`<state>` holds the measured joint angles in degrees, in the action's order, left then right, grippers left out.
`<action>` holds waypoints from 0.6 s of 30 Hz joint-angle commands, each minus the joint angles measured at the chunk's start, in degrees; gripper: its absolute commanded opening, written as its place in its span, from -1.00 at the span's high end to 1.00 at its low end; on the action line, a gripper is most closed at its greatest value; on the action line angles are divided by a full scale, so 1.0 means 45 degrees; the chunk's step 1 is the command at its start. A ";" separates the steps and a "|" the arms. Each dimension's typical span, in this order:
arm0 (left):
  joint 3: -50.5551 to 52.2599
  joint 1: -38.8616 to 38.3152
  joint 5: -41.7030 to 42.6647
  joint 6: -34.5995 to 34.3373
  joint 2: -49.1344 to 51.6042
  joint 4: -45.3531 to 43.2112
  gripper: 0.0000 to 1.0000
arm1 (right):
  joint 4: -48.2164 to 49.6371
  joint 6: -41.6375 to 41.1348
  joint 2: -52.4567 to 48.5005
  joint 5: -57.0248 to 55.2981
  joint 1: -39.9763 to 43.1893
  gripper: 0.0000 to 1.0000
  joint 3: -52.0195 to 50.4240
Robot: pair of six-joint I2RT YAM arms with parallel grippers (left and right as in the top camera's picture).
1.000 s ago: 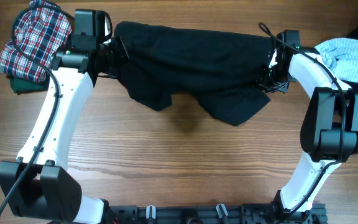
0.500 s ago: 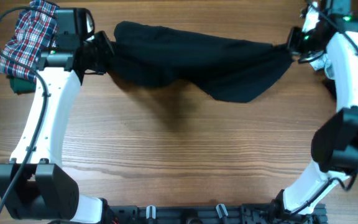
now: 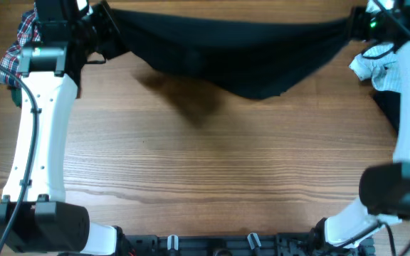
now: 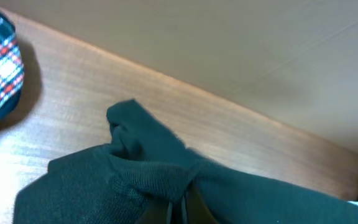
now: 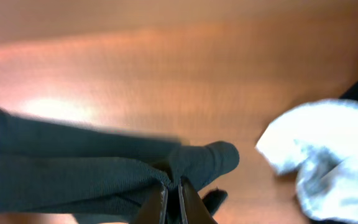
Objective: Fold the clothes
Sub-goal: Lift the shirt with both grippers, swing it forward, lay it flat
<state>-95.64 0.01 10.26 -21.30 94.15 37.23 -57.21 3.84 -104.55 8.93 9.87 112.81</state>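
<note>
You have the black T-shirt (image 3: pixel 233 53) stretched across the top of the overhead frame, its long axis running left to right, from the upper left corner to the upper right. Your left end effector (image 3: pixel 111 30) is clamped tight on the shirt's left end in the upper left. Your right end effector (image 3: pixel 349 27) is pinched on its right end in the upper right. Each wrist view shows the fingers nipped together on a bunched fold of dark cloth. Between the two grips the top edge is pulled nearly straight while the lower edge sags in a curve, lowest right of centre, casting a shadow on the bench (image 3: pixel 212 171). The plaid garment (image 3: pixel 13 53) lies at the left edge of the frame. The light blue garment (image 3: pixel 376 67) lies near the right edge just below the right grip, with a dark garment (image 3: pixel 389 107) just below it in the frame.
</note>
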 commanded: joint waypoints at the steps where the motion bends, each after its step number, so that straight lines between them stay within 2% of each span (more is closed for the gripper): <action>1: -0.0874 0.0117 0.0092 0.0248 -0.0753 -0.0039 0.92 | 0.0248 0.0408 0.1627 -0.0787 0.0112 0.91 0.0947; 5: -0.1020 0.0117 0.0087 0.0248 -0.1365 -0.0049 0.92 | 0.0223 0.0491 0.2531 -0.1545 0.0112 0.91 0.1117; 18: -0.1025 0.0117 -0.0272 0.0345 -0.4357 0.0491 0.92 | -0.0267 0.0447 0.4410 -0.1617 0.0112 0.91 0.1117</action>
<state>-98.70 0.01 10.59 -21.10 78.08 38.30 -57.84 5.28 -86.98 3.77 9.87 116.90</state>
